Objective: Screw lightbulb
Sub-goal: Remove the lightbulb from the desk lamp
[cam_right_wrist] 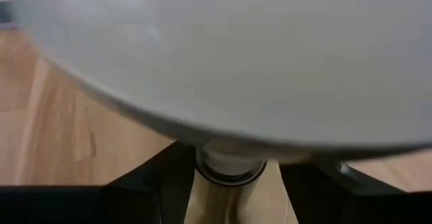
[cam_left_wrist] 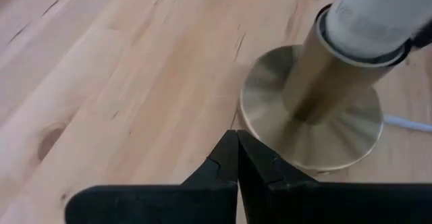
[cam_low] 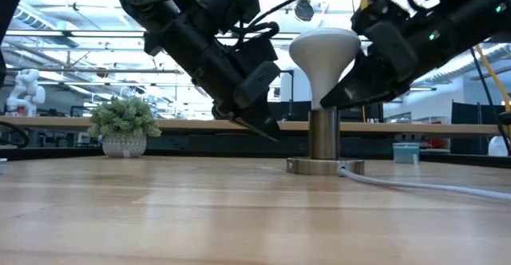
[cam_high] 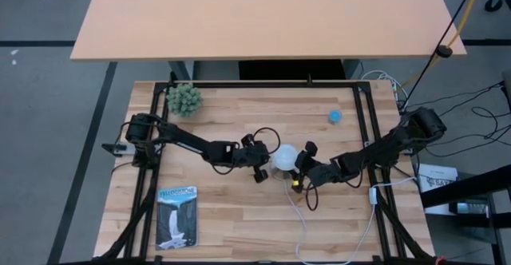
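Pale wooden planks of the table carried the whole scene, with a second tan tabletop beyond its far edge and a bright open workroom visible behind in the low view. Farthest on the left side sat a small potted plant, and nearer the front edge lay a printed card. Next came the left gripper, its two dark fingers pressed fully together with nothing between them, tips angled down just beside the rim of the brass socket base. Standing upright in that socket, the lightbulb rose just past the left fingertips, dome uppermost. On its other side the right gripper had its fingers spread partway, one on each side of the bulb's narrow neck below the dome; whether the pads touched it could not be told. A white cord ran from the socket base, and a small blue object lay well apart toward the far right
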